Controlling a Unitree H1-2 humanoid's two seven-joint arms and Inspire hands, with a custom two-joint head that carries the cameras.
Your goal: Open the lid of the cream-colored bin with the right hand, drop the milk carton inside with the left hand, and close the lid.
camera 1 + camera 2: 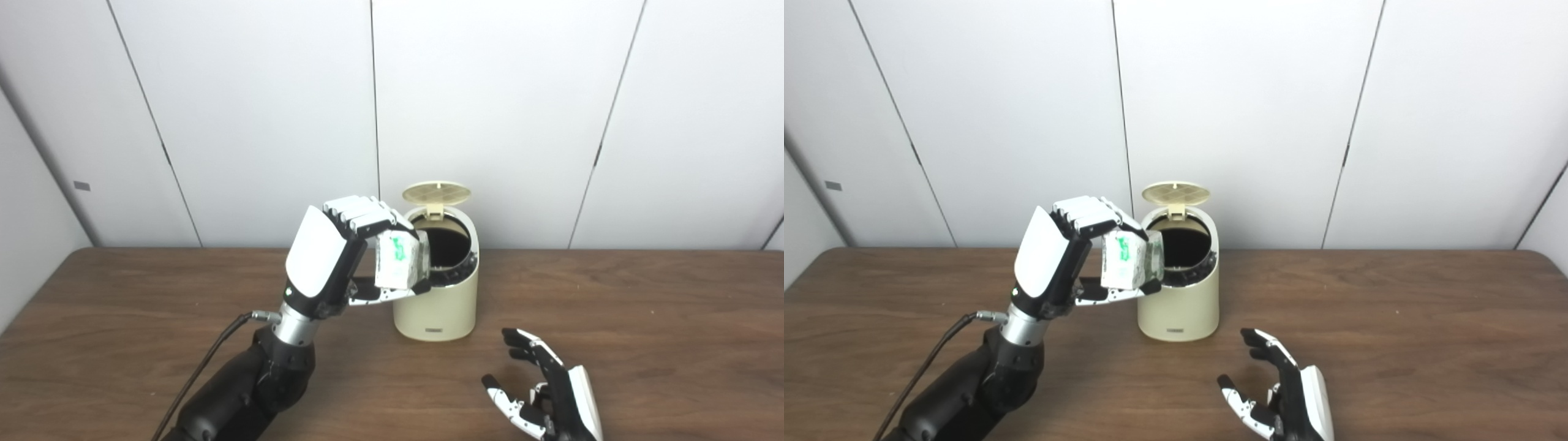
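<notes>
We have the cream-colored bin [436, 288] standing on the table [643, 318] with its lid [436, 192] swung up and back on the far side, so the dark mouth is open. Our left hand [343, 257] holds the milk carton [398, 260] raised at the bin's left rim, fingers [361, 214] wrapped over the top and the thumb under the bottom, clamped on it. The carton sits beside the rim and partly in front of the opening, not clearly above it; whether it touches the rim we cannot tell.

Our right hand [545, 392] rests low, near and to the right of the bin, its fingers apart and holding nothing.

The risk we see is letting go too soon. If the carton is released where it now hangs, its lower edge could catch the left rim and it could tumble onto the table, or tip the light bin. The carton looks nearly as broad as the mouth, so a tilted drop could wedge it across the opening. The upright lid could also fall shut if the bin is knocked.
</notes>
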